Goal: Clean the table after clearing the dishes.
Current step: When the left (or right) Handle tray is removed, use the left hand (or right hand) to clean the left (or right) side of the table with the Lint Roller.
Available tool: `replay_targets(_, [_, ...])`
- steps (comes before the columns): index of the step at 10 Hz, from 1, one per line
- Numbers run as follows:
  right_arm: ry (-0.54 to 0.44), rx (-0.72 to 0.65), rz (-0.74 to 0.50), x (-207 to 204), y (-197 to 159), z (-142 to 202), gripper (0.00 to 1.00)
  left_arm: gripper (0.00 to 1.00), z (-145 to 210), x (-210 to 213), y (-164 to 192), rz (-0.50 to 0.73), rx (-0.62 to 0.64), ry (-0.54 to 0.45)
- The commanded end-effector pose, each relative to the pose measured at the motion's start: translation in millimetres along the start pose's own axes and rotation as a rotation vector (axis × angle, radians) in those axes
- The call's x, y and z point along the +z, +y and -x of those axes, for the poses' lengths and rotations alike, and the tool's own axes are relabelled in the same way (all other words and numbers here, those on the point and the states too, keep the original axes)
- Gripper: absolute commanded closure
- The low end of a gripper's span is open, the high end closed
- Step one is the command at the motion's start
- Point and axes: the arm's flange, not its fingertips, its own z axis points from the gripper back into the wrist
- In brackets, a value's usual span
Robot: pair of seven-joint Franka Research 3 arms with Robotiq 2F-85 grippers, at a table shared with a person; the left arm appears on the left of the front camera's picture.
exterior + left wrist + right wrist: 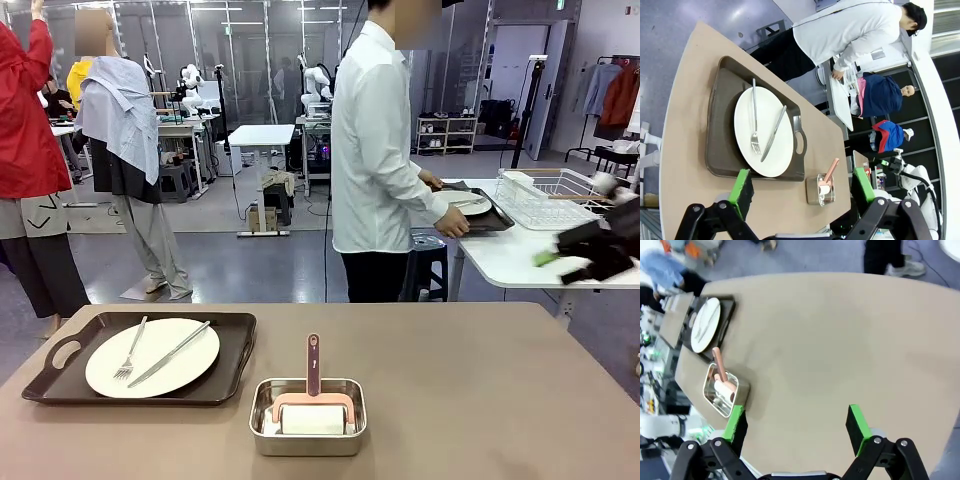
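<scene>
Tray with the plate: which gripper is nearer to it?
Left. The left gripper is held up and back from the tray; the right gripper hangs above the table, well away from it.

A lab hall — bare grey floor (pixel 250 270), glass partitions (pixel 245 60), a white work table (pixel 262 135), trailing cables (pixel 318 205) — and a storage shelf (pixel 447 135).

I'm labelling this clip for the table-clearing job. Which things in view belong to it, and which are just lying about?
Job: brown table, tray, plate, fork, knife, person's second tray; probably the roller in its steel pan.
Lying about: wire rack, white table, stool.
</scene>
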Motion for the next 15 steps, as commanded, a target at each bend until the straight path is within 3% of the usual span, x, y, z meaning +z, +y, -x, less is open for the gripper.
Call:
replay_targets(1, [0.1, 0.139, 0.075, -49.1, 40.4, -10.6, 0.0, 0.0, 2.5, 4.2, -1.0, 0.012, -0.013, 0.007])
replay_targets(2, [0.145, 0.212, 0.079, -78.0, 72.3, -14.7, 0.0, 0.0, 2.5, 4.2, -1.0, 0.012, -0.013, 0.007])
replay_targets(3, [0.172, 0.33, 0.157, -104.8, 98.3, -17.7, 0.0, 0.0, 2.5, 4.2, -1.0, 0.012, -0.013, 0.007])
replay_targets(5, [0.209, 0.438, 0.139, -132.8, 139.3, -23.3, 0.0, 0.0, 2.5, 4.2, -1.0, 0.012, -0.013, 0.007])
replay_targets(13, [0.221, 0.431, 0.112, -134.6, 140.9, -13.9, 0.0, 0.0, 2.5, 4.2, -1.0, 0.012, -0.013, 0.007])
replay_targets(15, [0.264, 0.514, 0.119, -154.9, 146.1, -35.0, 0.0, 0.0, 2.5, 4.2, -1.0, 0.012, -0.013, 0.007])
